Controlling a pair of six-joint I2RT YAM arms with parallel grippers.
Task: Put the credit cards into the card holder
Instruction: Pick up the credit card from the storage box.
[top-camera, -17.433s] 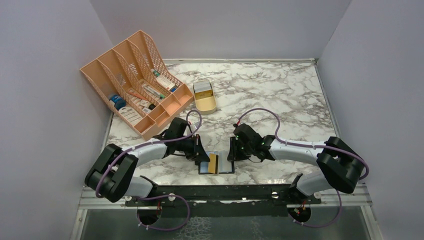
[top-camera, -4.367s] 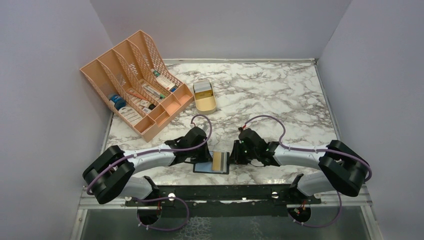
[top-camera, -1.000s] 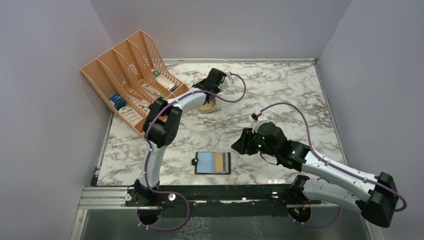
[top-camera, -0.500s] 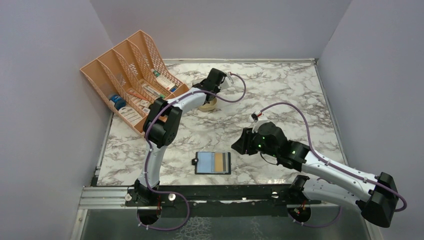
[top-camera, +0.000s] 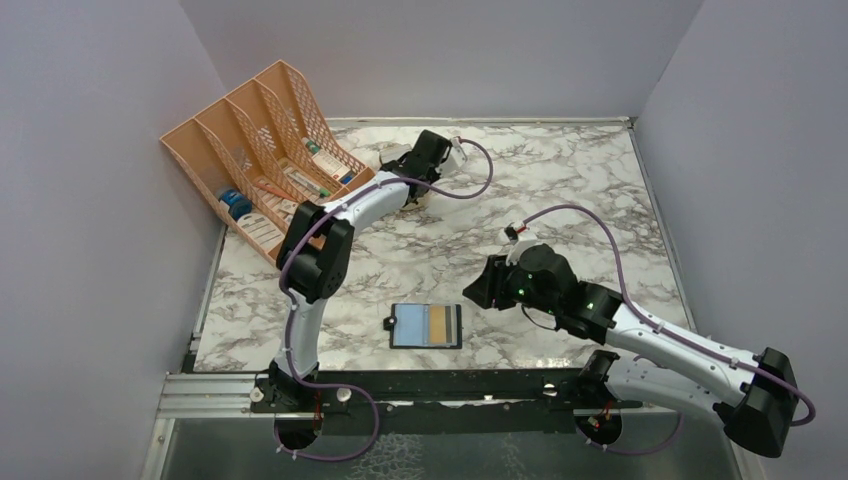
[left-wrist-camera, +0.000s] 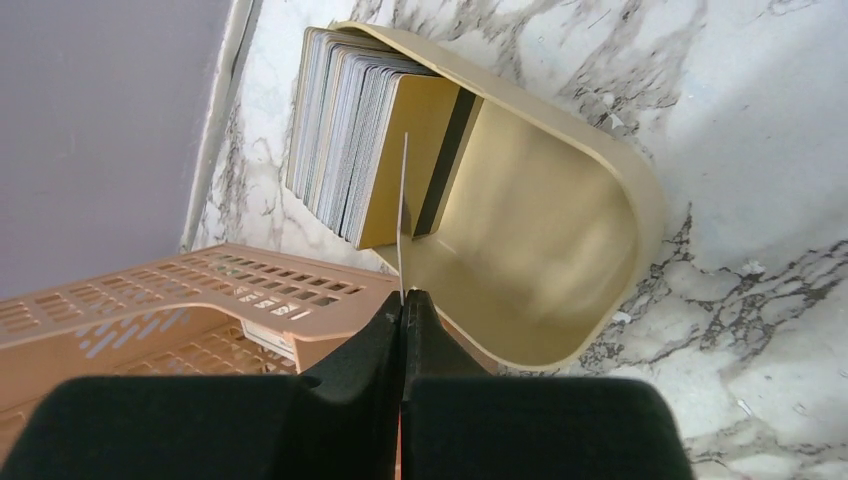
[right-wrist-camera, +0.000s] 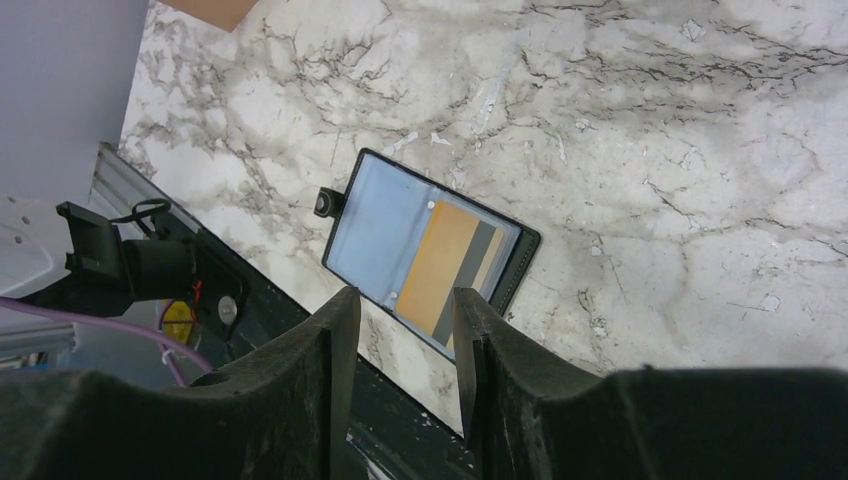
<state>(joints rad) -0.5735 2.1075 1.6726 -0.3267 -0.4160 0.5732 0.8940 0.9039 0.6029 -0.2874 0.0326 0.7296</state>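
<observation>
The black card holder (top-camera: 426, 326) lies open near the front edge, blue-grey lining up, with a gold card (top-camera: 437, 323) in its right half. It also shows in the right wrist view (right-wrist-camera: 372, 222) with that card (right-wrist-camera: 440, 262). My right gripper (top-camera: 478, 288) is open and empty, hovering just right of the holder. My left gripper (top-camera: 405, 170) is over the tan tin (left-wrist-camera: 640, 200). It is shut on a thin pale card (left-wrist-camera: 403, 220), seen edge-on, held above the tin. A stack of cards (left-wrist-camera: 335, 130) stands in the tin, a gold one (left-wrist-camera: 408, 140) at its front.
The peach mesh organiser (top-camera: 265, 160) with labelled boxes stands at the back left, right beside the tin; its edge shows in the left wrist view (left-wrist-camera: 200, 300). Purple walls close in the table. A black rail (top-camera: 440, 385) runs along the front edge.
My left gripper has moved up and a long way back, to over the tin. The right arm has risen, and the card holder has hardly moved. Earlier, both grippers were at the holder.
</observation>
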